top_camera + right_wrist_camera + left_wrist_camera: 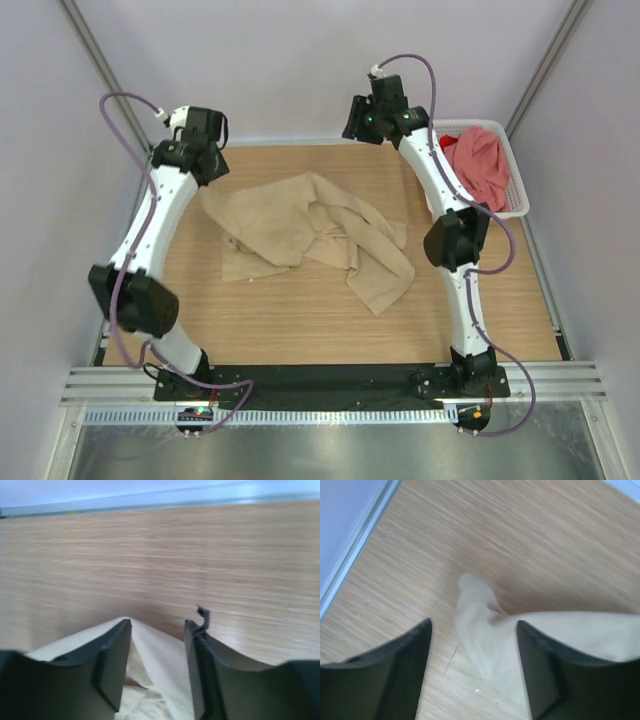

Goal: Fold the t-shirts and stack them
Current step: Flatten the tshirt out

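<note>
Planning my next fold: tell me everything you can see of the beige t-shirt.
The beige t-shirt is soft, plain tan cloth, lying crumpled and unfolded on the wooden table, around its middle. Deep creases bunch its centre, and one part trails toward the near right. A corner shows between the open fingers of the left pincer, and cloth shows below the open right pincer. The right one is not touching the cloth; contact with the left one cannot be judged.
</note>
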Available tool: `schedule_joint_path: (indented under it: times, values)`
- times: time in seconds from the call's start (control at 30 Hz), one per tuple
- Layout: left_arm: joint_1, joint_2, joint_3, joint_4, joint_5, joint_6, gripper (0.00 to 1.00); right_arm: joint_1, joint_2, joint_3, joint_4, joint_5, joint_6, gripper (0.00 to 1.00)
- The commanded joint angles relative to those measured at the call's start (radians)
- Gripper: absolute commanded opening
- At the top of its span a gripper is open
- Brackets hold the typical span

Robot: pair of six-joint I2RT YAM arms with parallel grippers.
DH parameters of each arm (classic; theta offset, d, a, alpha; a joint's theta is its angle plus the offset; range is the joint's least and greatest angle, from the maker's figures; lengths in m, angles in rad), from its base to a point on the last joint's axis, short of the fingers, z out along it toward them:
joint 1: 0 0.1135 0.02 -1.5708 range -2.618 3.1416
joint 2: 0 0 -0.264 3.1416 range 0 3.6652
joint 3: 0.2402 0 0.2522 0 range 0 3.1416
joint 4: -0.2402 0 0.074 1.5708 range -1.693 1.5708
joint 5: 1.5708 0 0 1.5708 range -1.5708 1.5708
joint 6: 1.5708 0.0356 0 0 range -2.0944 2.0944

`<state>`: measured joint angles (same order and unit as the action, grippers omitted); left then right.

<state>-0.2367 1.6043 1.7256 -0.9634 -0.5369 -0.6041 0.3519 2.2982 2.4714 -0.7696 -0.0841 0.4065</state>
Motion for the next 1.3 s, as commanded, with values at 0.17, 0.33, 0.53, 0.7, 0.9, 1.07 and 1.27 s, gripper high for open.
schedule_joint_path:
  times: [0.17, 0.33, 0.53, 0.7, 0.9, 1.07, 1.27]
  values:
    - [0.053, 0.16, 0.205, -0.213, 0.027, -0.002, 0.91, -0.041, -0.219, -0.283, -0.16, -0.006, 0.009, 0.59]
    - [0.054, -0.061, -0.227, -0.137, 0.233, -0.065, 0.82, 0.073, -0.482, -0.681, -0.168, 0.033, -0.072, 0.59]
    - [0.054, -0.328, -0.555, -0.086, 0.376, -0.195, 0.7, 0.186, -0.753, -1.12, -0.093, 0.021, -0.049, 0.5]
    - [0.06, -0.362, -0.757, 0.008, 0.459, -0.272, 0.65, 0.191, -0.83, -1.319, -0.06, 0.023, -0.035, 0.4]
    - [0.218, -0.302, -0.86, 0.184, 0.531, -0.247, 0.5, 0.193, -0.884, -1.388, -0.033, -0.017, -0.023, 0.31]
    - [0.262, -0.173, -0.811, 0.229, 0.531, -0.194, 0.49, 0.193, -0.913, -1.427, -0.019, -0.016, -0.018, 0.31]
    - [0.267, -0.077, -0.816, 0.301, 0.582, -0.201, 0.47, 0.193, -0.928, -1.454, -0.014, -0.016, -0.014, 0.31]
